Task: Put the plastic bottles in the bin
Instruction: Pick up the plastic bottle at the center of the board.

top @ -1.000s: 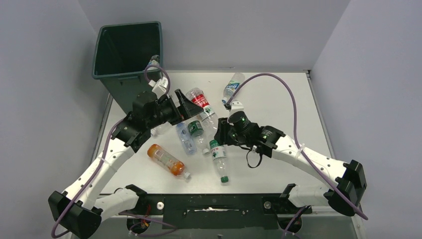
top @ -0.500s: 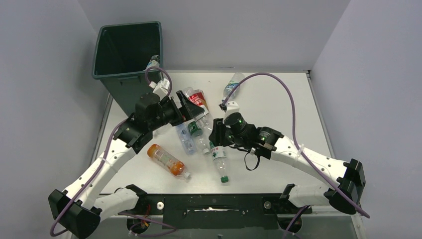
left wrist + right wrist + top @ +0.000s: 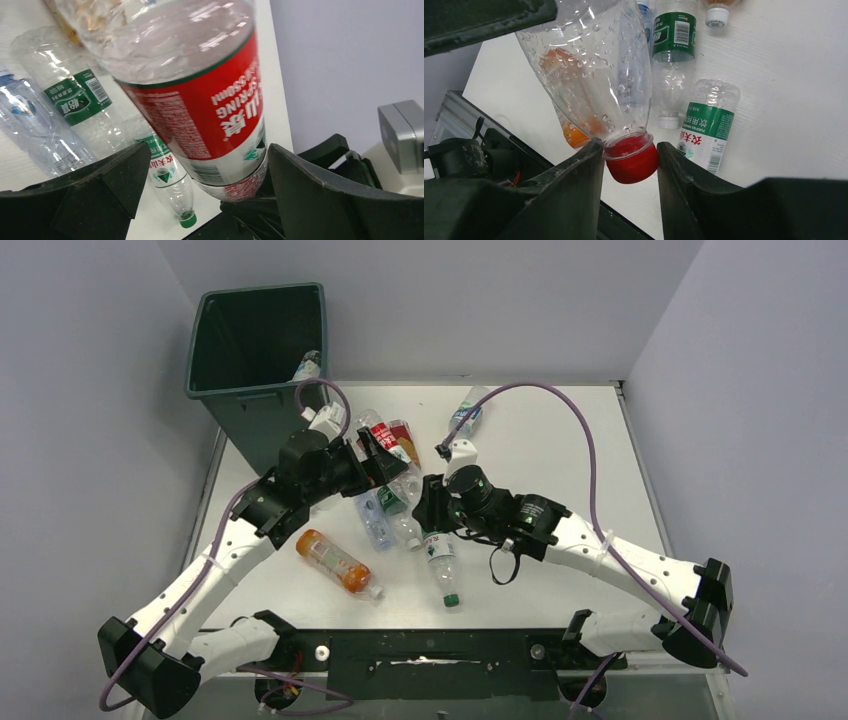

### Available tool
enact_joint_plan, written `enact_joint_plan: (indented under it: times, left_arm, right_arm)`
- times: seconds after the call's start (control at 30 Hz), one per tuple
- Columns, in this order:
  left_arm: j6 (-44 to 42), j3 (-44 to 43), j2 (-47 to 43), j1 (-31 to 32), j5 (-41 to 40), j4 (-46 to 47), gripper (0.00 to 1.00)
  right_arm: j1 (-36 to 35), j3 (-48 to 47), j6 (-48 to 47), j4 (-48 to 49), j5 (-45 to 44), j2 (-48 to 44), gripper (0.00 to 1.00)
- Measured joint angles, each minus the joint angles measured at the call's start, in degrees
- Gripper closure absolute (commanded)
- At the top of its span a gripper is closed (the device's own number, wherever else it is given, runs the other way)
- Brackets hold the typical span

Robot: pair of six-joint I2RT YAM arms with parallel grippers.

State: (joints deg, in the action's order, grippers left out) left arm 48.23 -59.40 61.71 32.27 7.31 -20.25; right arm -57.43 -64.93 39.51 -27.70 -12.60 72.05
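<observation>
A clear bottle with a red label and red cap (image 3: 398, 440) hangs tilted between both grippers, cap end low. My left gripper (image 3: 385, 453) is open around its labelled body (image 3: 210, 100). My right gripper (image 3: 426, 502) is shut on the red cap (image 3: 631, 160). The dark green bin (image 3: 255, 340) stands at the far left corner with one bottle (image 3: 308, 367) inside. Several other bottles lie on the table under the grippers.
An orange bottle (image 3: 335, 560) lies front left. A green-labelled bottle (image 3: 438, 555) lies below my right gripper, and a second one (image 3: 398, 505) and a blue-labelled one (image 3: 372, 520) lie under the grippers. A blue-labelled bottle (image 3: 465, 412) lies at the back. Grey walls close three sides.
My right gripper has moved left with the red bottle. My left gripper has moved down a little.
</observation>
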Motion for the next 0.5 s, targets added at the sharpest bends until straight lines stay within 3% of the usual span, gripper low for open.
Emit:
enact_joint_plan:
  times: [0.4,0.5]
  left_arm:
    - [-2.23,-0.22,0.74,1.18,-4.46,-2.36,0.12]
    - [-2.23,-0.24,0.81,1.60,-5.33,-2.58,0.19]
  right_arm:
    - [-3.54,-0.92,0.24,-0.28,-0.83,-0.02,0.79]
    - [-4.02,-1.01,0.46,-0.44,-1.38,-0.02,0.79]
